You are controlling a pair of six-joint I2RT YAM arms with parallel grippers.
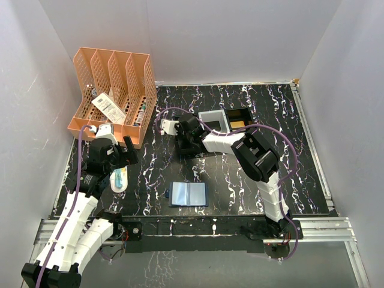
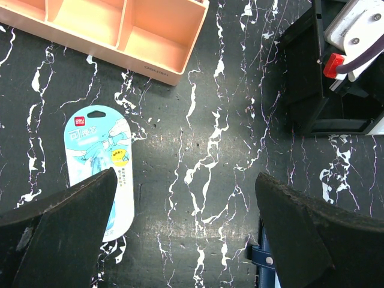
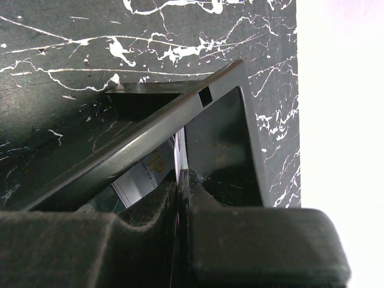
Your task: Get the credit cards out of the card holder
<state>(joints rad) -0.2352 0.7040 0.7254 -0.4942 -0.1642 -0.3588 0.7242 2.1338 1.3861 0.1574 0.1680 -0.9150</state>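
- The left arm (image 1: 84, 198) rose from the lower left of the top view and bent inward. Its gripper (image 2: 186, 183) hung released, jaws spread wide, over the marbled table (image 1: 240, 192).
- In the left wrist view one finger (image 2: 66, 228) overlapped the lower end of a pale blue case (image 2: 96, 156), and the other finger (image 2: 306, 234) sat above a navy corner of the holder (image 2: 264, 264).
- The right arm (image 1: 258, 156) folded at mid-right of the top view, with its forearm reaching left to the centre.
- The right gripper (image 3: 180, 183) was clenched, and a thin card (image 3: 178, 153) showed edge-on between the pads, inside a black tray (image 3: 225, 126) whose rim ran diagonally across the wrist view. A printed white face (image 3: 144, 174) showed beside it. I could not tell whether that was the same card.
- The holder (image 1: 188, 194) lay open and flat at lower centre of the top view, well apart from both grippers.
- An orange rack (image 1: 114, 90) filled the upper left, just behind the left gripper. A grey tray (image 1: 213, 120) stood at upper centre, close to the right wrist.
- Table, crossed by the right arm, ran from the holder to the right edge, which was bounded by a white wall (image 1: 348, 120).
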